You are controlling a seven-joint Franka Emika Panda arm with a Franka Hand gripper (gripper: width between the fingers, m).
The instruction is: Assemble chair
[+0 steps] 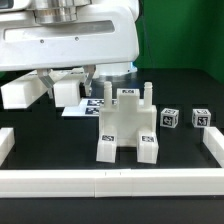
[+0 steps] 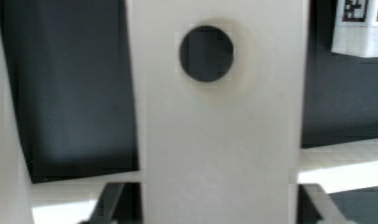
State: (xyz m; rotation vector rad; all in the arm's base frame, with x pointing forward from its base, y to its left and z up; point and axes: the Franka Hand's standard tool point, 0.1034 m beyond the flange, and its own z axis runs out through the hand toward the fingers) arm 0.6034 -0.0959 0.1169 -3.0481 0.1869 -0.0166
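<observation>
Wrist view shows the gripper (image 2: 212, 205) clamped on a holed white chair slat (image 2: 212, 120), so I'd carry it square and slow toward the seat block (image 1: 125, 128), sitting at four o'clock from it in the exterior view.

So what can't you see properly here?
Wrist view: the white plank runs off both edges, so its ends are cut off.
Wrist view: the pincer is mostly hidden by that plank.
Exterior view: the small cubes are too tiny to read what's printed on them.
</observation>
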